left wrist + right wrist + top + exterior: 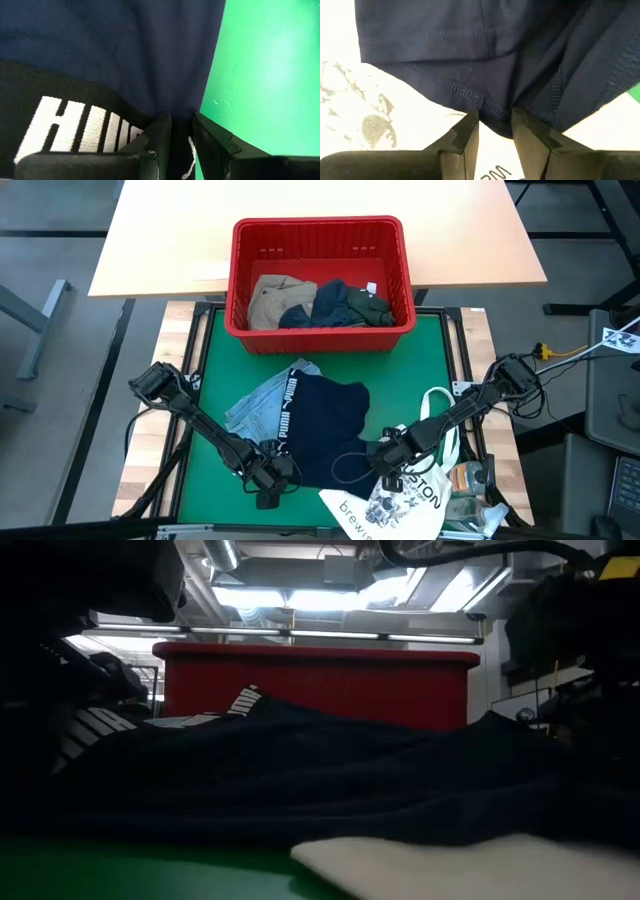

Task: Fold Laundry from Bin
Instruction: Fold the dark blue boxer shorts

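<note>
Left gripper (268, 485), near the green mat's (200, 430) front edge, pinches the black waistband, lettered "PUMA", of soft navy knit shorts (330, 425) lying mid-mat over light blue denim (255, 405). Right gripper (388, 472) is part open at their stitched hem above a white printed tote bag (400, 505). Slotted red plastic bin (318, 240) sits at the back edge.

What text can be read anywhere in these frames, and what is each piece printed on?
"PUMA", repeated white letters: black waistband of the navy shorts.
"...STON", partly covered: white tote bag.
"brew...", cut off: the bag's lower edge.
White letters on the waistband in the left wrist view: cropped, unreadable.
</note>
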Robot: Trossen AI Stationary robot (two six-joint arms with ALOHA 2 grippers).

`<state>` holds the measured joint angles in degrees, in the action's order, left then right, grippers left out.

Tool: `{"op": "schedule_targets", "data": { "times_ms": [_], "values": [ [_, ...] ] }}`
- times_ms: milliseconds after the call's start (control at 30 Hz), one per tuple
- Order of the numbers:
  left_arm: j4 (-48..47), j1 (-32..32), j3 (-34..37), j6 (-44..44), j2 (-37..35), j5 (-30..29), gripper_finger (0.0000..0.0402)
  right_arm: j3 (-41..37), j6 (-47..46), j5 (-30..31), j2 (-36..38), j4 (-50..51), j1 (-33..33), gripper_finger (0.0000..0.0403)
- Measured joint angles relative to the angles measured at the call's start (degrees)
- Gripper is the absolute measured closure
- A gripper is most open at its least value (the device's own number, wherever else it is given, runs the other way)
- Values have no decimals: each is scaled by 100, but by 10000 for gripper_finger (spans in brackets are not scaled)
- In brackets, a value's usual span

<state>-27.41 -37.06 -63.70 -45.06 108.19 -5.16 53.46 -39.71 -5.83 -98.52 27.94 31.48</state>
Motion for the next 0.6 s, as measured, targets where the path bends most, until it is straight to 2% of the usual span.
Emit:
{"op": "schedule_targets", "data": {
  "times_ms": [467,600],
  "values": [
    [115,24,35,-151,-421,31,320,1055,585,386,-23,789,4,286],
    [234,45,33,-146,-423,-16,320,1116,570,969,-20,764,4,286]
  ]
}}
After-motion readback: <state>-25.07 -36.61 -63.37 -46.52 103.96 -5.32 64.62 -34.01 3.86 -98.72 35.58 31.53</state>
